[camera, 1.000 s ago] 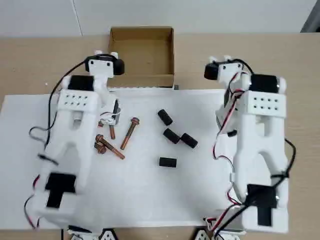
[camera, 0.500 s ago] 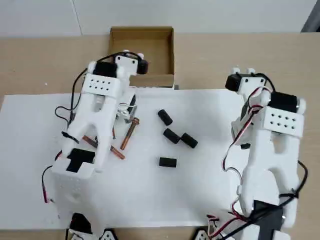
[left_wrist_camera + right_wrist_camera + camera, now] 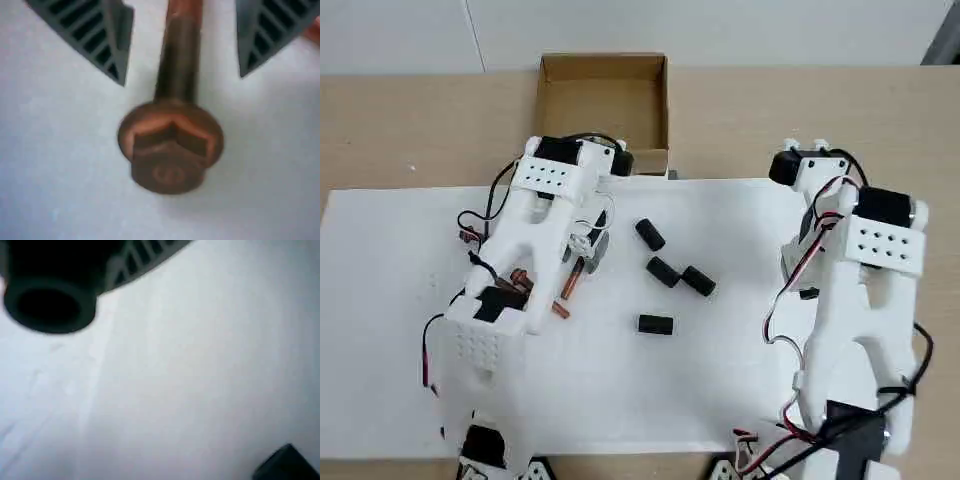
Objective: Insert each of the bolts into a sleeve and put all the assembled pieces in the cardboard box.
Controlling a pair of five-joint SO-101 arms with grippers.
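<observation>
High view looks down; left wrist view hugs the bolt (image 3: pixel 172 145).

A wooden table (image 3: pixel 400 120) is covered in its near part by a white sheet (image 3: pixel 620 390), and an open cardboard box (image 3: pixel 605 110) is set on the bare wood just at the far edge of the sheet. Four black sleeves (image 3: pixel 663 271) are laid near the middle of the sheet, two of them close together. Copper-coloured bolts (image 3: pixel 571 282) are seen to their left, partly hidden.
</observation>
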